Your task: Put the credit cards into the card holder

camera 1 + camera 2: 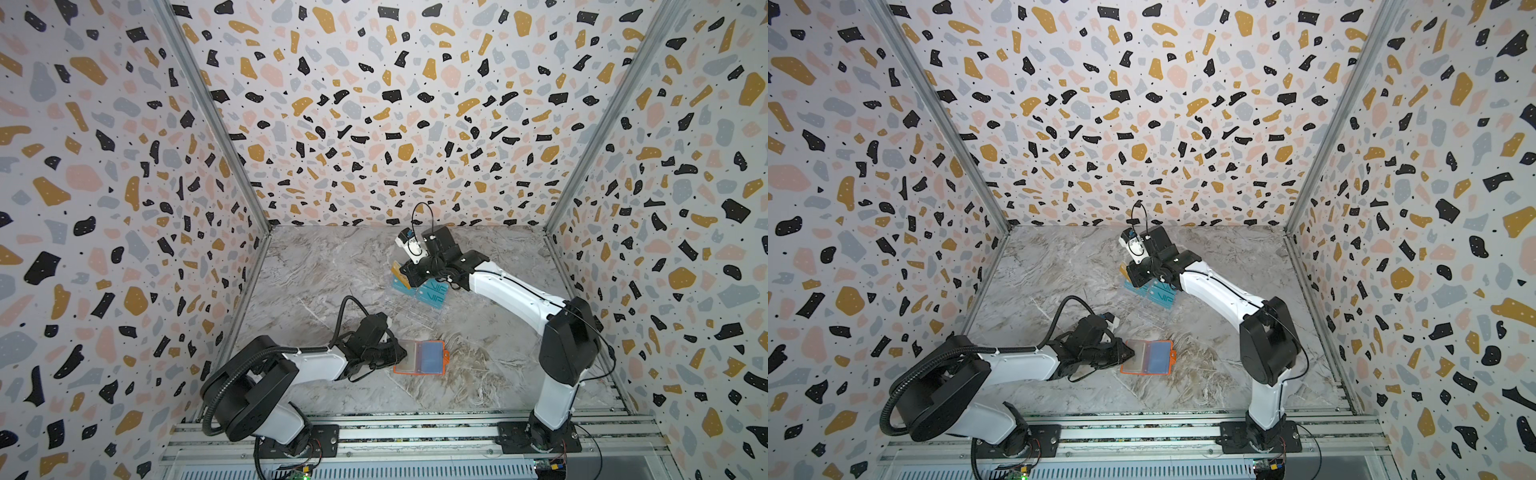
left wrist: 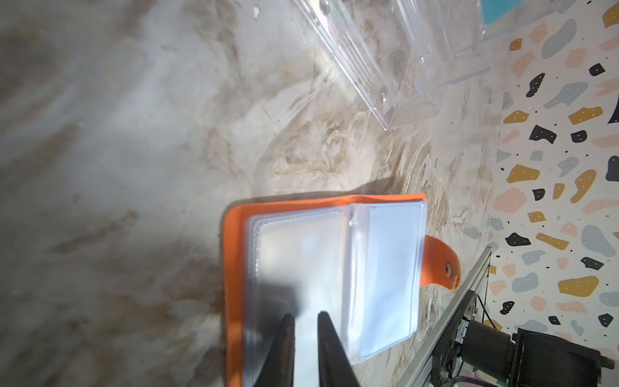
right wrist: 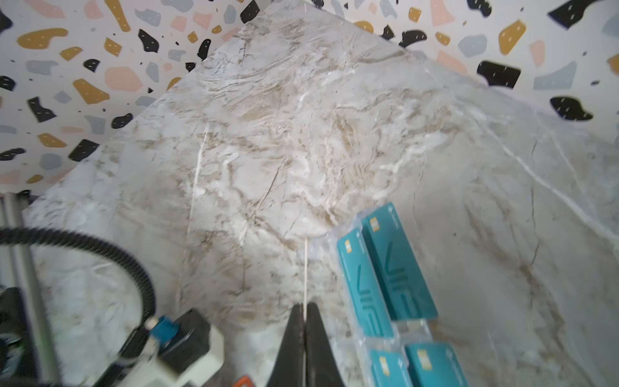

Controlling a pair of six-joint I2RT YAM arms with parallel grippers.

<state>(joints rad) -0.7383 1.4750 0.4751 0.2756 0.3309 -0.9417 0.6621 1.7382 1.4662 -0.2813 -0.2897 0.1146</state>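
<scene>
The orange card holder (image 1: 419, 357) (image 1: 1148, 357) (image 2: 234, 268) lies open on the marble table, clear sleeves up. My left gripper (image 1: 400, 353) (image 1: 1129, 354) (image 2: 305, 316) rests its tips on the left sleeve page. Its jaws stand a narrow gap apart with nothing between them. My right gripper (image 1: 409, 274) (image 1: 1131, 276) (image 3: 304, 306) hangs above the back of the table, shut on a gold-tan credit card (image 1: 400, 274) (image 1: 1123, 271), which shows edge-on (image 3: 305, 268) in the right wrist view. Several teal VIP credit cards (image 1: 432, 293) (image 1: 1160, 293) (image 3: 392, 268) stand in a rack just beside it.
A transparent acrylic tiered rack (image 1: 415, 311) (image 2: 385, 60) (image 3: 412, 326) holds the teal cards between the two grippers. Terrazzo-patterned walls enclose the table on three sides. An aluminium rail (image 1: 415, 432) with the arm bases runs along the front edge.
</scene>
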